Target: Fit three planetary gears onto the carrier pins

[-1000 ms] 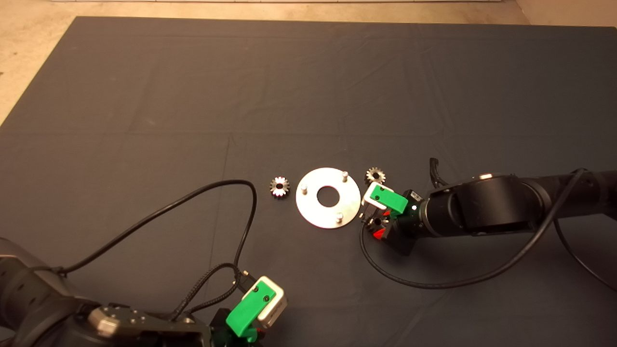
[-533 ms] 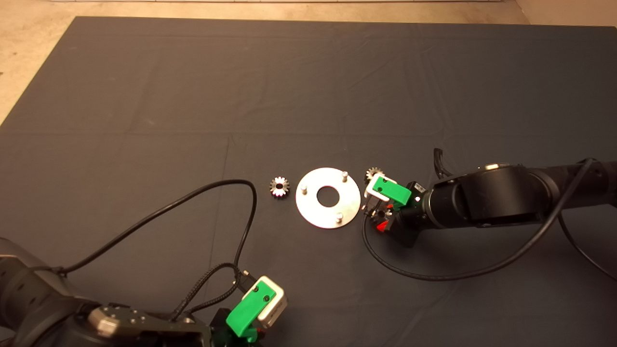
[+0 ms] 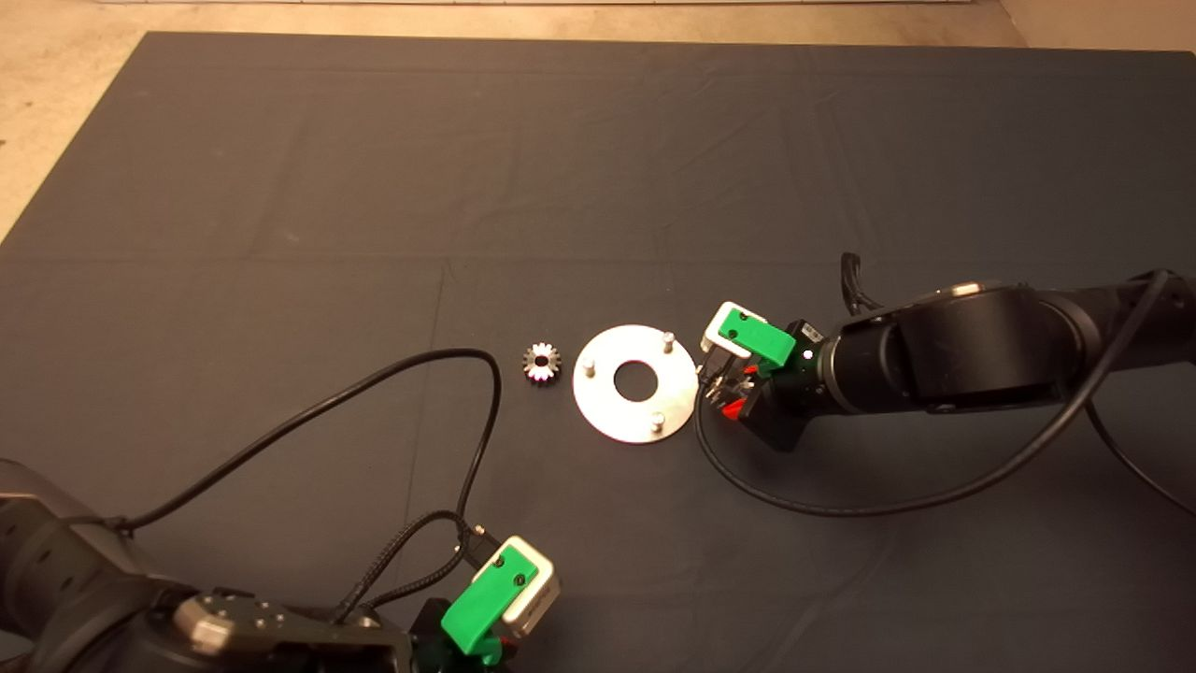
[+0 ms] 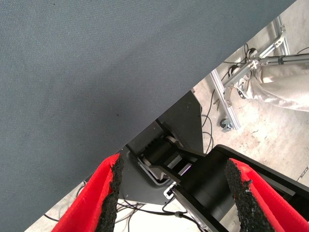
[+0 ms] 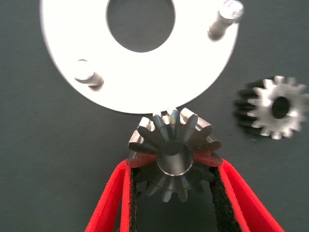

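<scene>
The round silver disc (image 3: 607,407) lies mid-mat with its three carrier pins (image 3: 669,341) upright and bare. My right gripper (image 3: 725,391) hangs just off the disc's right rim, shut on one planetary gear (image 5: 174,162), which it holds by its flanks at the disc's edge (image 5: 63,48). Two pins (image 5: 227,17) show beyond that gear. Another gear (image 5: 273,108) lies on the mat beside the disc; in the head view the gripper's green body hides it. A third gear (image 3: 542,362) lies left of the disc. My left gripper (image 3: 486,645) waits open at the mat's front edge.
A black cable (image 3: 467,374) loops from the left arm toward the left gear. The right arm's cable (image 3: 841,512) sags onto the mat in front of that arm. Past the mat's edge, the left wrist view shows the floor with a metal frame (image 4: 231,92).
My right gripper, shut on its gear, has moved away from the mat's front edge along the disc's right rim. Its green body now covers the gear lying there. The left arm stays still.
</scene>
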Controlling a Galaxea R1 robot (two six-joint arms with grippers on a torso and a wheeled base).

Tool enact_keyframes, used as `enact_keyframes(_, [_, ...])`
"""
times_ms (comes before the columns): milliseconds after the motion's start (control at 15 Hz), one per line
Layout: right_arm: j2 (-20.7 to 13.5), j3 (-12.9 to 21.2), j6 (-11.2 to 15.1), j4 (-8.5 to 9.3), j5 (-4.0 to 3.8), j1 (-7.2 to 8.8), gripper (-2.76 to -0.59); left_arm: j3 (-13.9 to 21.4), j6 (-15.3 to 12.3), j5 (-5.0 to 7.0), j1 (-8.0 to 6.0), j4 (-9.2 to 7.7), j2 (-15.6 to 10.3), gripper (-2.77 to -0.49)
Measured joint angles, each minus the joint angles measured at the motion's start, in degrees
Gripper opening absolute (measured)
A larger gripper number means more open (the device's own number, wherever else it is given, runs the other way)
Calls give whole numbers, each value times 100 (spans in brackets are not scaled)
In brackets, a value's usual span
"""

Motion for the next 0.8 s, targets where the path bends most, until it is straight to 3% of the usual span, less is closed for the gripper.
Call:
enact_keyframes(267, [156, 0, 0, 559, 18, 75, -252, 0, 0, 0, -1, 0, 9, -180])
enact_keyframes(467, [186, 0, 2, 625, 46, 128, -252, 0, 0, -1, -1, -1, 124, -180])
enact_keyframes(533, [185, 0, 2, 628, 95, 133, -252, 0, 0, -2, -30, -2, 147, -180])
enact_keyframes(667, [188, 0, 61, 634, 316, 132, -253, 0, -2, 0, -45, 0, 147, -180])
enact_keyframes(800, [232, -13, 66, 634, 417, 133, -253, 0, -3, 0, -45, -2, 145, -180])
